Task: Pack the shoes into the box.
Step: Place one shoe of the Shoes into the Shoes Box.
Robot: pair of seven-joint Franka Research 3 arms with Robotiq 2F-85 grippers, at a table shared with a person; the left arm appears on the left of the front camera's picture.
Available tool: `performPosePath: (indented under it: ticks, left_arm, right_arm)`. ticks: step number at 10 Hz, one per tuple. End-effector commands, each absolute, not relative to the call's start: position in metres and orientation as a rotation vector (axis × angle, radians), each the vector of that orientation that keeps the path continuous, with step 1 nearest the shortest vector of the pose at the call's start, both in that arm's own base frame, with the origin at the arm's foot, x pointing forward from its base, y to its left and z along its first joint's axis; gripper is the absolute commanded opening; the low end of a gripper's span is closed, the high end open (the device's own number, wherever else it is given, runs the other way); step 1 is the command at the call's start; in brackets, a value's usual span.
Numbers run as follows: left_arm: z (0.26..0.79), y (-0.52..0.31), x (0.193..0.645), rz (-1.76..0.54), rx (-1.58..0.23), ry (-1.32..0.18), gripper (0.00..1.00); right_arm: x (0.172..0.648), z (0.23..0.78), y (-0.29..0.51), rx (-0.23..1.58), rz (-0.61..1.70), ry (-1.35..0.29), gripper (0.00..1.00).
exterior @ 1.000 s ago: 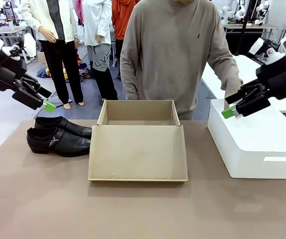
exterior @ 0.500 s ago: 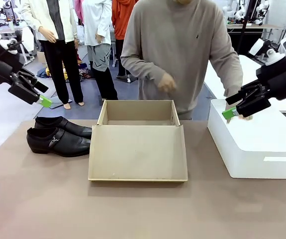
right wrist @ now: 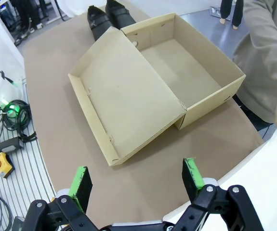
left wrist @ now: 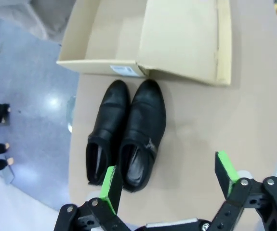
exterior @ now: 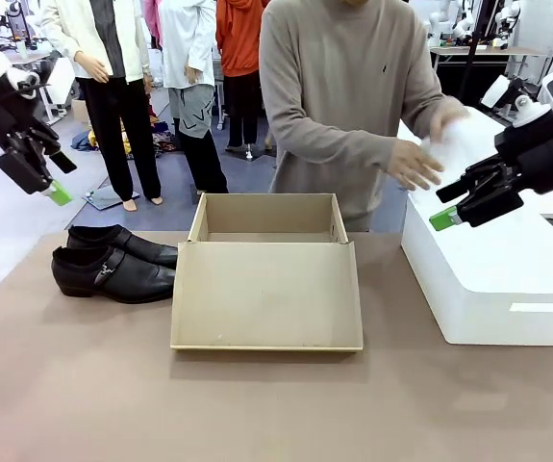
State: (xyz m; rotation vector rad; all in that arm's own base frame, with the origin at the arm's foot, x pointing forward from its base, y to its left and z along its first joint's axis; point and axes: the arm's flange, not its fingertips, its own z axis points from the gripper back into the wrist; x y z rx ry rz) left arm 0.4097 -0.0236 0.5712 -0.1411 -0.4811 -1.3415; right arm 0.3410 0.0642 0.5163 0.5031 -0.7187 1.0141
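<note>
Tan tabletop (exterior: 257, 404), person at far side w/ a hand (exterior: 413, 164) raised near the white block (exterior: 492, 279). Item 1, left gripper (exterior: 62, 180): jaws apart, nothing betw. them, hanging in the air w/ the shoes (exterior: 113, 262) on the table below it, pair side by side, toes just short of the box (exterior: 266, 231). Item 2, right gripper (exterior: 449, 204): jaws apart, empty, above the white block's box-side end; box sits open below it, toward the left gripper, w/ lid (exterior: 266, 298) folded open, sloping down to the table.
</note>
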Motion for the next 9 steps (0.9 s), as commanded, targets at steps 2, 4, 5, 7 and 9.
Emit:
performPosePath:
  ticks: [2,4,5,7,9]
  left_arm:
    - [0.583,-0.014,0.443,-1.492,-0.036,-0.344,1.00]
    - [0.587,-0.014,0.466,-1.570,-0.001,-0.254,1.00]
    - [0.588,-0.015,0.480,-1.560,0.012,-0.215,1.00]
    - [0.583,-0.018,0.502,-1.529,0.053,-0.194,1.00]
    - [0.571,-0.018,0.519,-1.484,0.058,-0.209,1.00]
  right_arm:
    - [0.346,0.516,0.064,0.519,1.039,-0.746,1.00]
    - [0.346,0.516,0.064,0.519,1.039,-0.746,1.00]
    - [0.346,0.516,0.064,0.519,1.039,-0.746,1.00]
    - [0.346,0.516,0.064,0.519,1.039,-0.746,1.00]
    - [0.346,0.516,0.064,0.519,1.039,-0.746,1.00]
